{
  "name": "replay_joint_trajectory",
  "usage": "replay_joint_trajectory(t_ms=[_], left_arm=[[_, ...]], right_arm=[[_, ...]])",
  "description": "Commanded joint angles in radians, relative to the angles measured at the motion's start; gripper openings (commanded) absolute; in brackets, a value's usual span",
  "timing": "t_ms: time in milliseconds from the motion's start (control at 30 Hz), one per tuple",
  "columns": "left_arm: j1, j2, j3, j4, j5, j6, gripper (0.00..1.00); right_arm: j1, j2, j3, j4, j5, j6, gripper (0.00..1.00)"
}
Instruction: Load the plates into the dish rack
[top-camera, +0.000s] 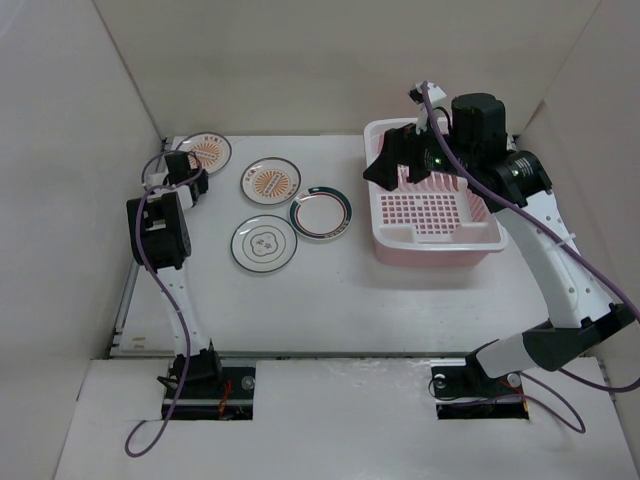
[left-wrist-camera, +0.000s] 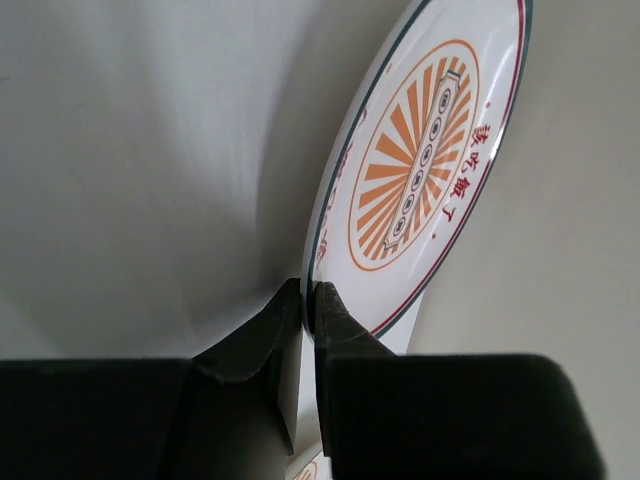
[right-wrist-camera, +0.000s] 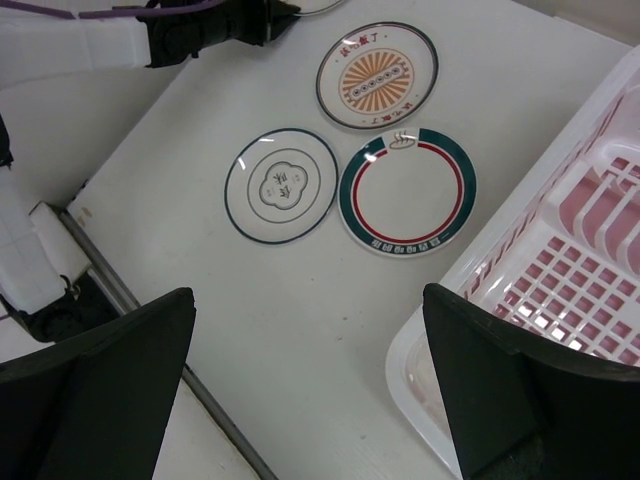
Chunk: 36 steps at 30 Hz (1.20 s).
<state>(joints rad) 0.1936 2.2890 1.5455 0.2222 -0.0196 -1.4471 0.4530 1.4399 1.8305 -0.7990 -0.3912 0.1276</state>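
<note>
Bench (top-camera: 330, 300): white, walled in on three sides. Dish rack (top-camera: 440, 243) on its right half; no plate showed in the part I could see.

Four plates lay left of the rack: green-rimmed plate (top-camera: 321, 213) nearest it, then thin-ringed plate (top-camera: 264, 243), second sunburst plate (top-camera: 270, 181), and far sunburst plate (top-camera: 210, 150) in the far-left corner.

My left claw (left-wrist-camera: 308, 295) was clenched on the near rim of the far sunburst plate (left-wrist-camera: 420, 170), whose disc ran straight away from the fingertips. I could not tell whether it was clear of the bench.

Key relation: the rack lay well off to the right of this plate, with the three other plates between.

My right claw (right-wrist-camera: 310, 380) hung released over the rack's left end, so it was the arm nearer the rack.
</note>
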Motion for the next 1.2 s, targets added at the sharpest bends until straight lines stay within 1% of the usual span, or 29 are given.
replay_joint_trajectory(t_ms=[0,67,100,200,233,267,300,333,367,467,500,533,600,633,667,733,767,800,833,867,900,933,967,1000,1033,1067,1100,1133,1167], left_arm=[[0.0,-0.074,-0.099,-0.083,0.009,0.048,0.0],[0.0,-0.138,-0.114,-0.099,-0.009,0.073,0.0],[-0.009,-0.158,-0.125,-0.109,-0.02,0.123,0.0],[-0.034,-0.219,-0.084,-0.173,-0.06,0.238,0.0],[-0.034,-0.23,-0.043,-0.194,-0.071,0.325,0.0],[-0.046,-0.243,-0.021,-0.216,-0.085,0.365,0.0],[-0.046,-0.262,-0.001,-0.248,-0.085,0.402,0.0],[-0.046,-0.278,0.01,-0.248,-0.085,0.434,0.0],[-0.057,-0.298,0.01,-0.248,-0.073,0.498,0.0],[-0.078,-0.407,-0.054,-0.202,-0.042,0.583,0.0],[-0.089,-0.434,-0.055,-0.202,-0.063,0.644,0.0],[-0.101,-0.483,-0.055,-0.23,-0.078,0.68,0.0],[-0.141,-0.531,-0.055,-0.257,-0.104,0.753,0.0],[-0.155,-0.557,-0.055,-0.27,-0.141,0.816,0.0],[-0.164,-0.606,-0.064,-0.279,-0.141,0.844,0.0],[-0.174,-0.651,-0.073,-0.308,-0.141,0.861,0.0],[-0.174,-0.683,-0.062,-0.36,-0.141,0.873,0.0],[-0.174,-0.694,-0.021,-0.4,-0.122,0.873,0.0],[-0.174,-0.694,0.008,-0.449,-0.112,0.855,0.0],[-0.174,-0.704,0.043,-0.553,-0.1,0.84,0.0],[-0.174,-0.704,0.079,-0.605,-0.089,0.817,0.0],[-0.174,-0.704,0.155,-0.659,-0.074,0.768,0.0],[-0.174,-0.704,0.197,-0.713,-0.063,0.742,0.0],[-0.174,-0.689,0.24,-0.821,-0.037,0.71,0.0],[-0.174,-0.678,0.317,-0.866,-0.007,0.683,0.0],[-0.174,-0.665,0.358,-0.911,0.021,0.645,0.0],[-0.174,-0.652,0.385,-0.95,0.079,0.624,0.0],[-0.174,-0.652,0.386,-0.992,0.11,0.598,0.0],[-0.19,-0.667,0.346,-0.992,0.139,0.567,0.0]], right_arm=[[0.007,-0.006,0.042,0.061,0.06,-0.013,1.0],[0.032,-0.006,0.042,0.061,0.136,-0.013,1.0],[0.032,-0.006,0.033,0.061,0.15,-0.013,1.0],[0.041,-0.041,-0.017,0.121,0.152,-0.034,1.0],[0.041,-0.041,-0.042,0.139,0.152,-0.034,1.0],[0.041,-0.041,-0.059,0.153,0.14,-0.034,1.0],[0.041,-0.041,-0.077,0.171,0.077,-0.034,1.0],[0.032,-0.041,-0.098,0.191,0.051,-0.034,1.0],[0.032,-0.041,-0.143,0.239,0.029,-0.02,1.0],[0.003,-0.029,-0.217,0.331,-0.083,-0.011,1.0],[-0.011,-0.016,-0.217,0.331,-0.093,-0.011,1.0],[-0.011,-0.007,-0.208,0.331,-0.069,-0.011,1.0],[-0.011,0.02,-0.166,0.288,-0.031,-0.049,1.0],[-0.011,0.02,-0.149,0.276,-0.015,-0.063,1.0],[-0.011,0.033,-0.14,0.276,0.009,-0.063,1.0],[-0.011,0.033,-0.129,0.276,0.022,-0.072,1.0],[-0.011,0.042,-0.129,0.276,0.031,-0.072,1.0],[0.002,0.042,-0.105,0.267,0.055,-0.083,0.99],[0.028,0.051,-0.091,0.227,0.092,-0.168,0.99],[0.074,0.051,-0.077,0.204,0.305,-0.228,0.99],[0.196,0.051,-0.077,0.192,0.422,-0.293,1.0],[0.248,0.042,-0.12,0.22,0.518,-0.387,1.0],[0.289,0.042,-0.146,0.242,0.59,-0.419,1.0],[0.346,0.042,-0.167,0.26,0.685,-0.442,1.0],[0.374,0.042,-0.206,0.282,0.734,-0.463,1.0],[0.4,0.042,-0.223,0.331,0.78,-0.508,1.0],[0.424,0.051,-0.232,0.354,0.82,-0.528,1.0],[0.464,0.06,-0.232,0.369,0.869,-0.54,1.0],[0.48,0.071,-0.221,0.397,0.87,-0.551,1.0]])
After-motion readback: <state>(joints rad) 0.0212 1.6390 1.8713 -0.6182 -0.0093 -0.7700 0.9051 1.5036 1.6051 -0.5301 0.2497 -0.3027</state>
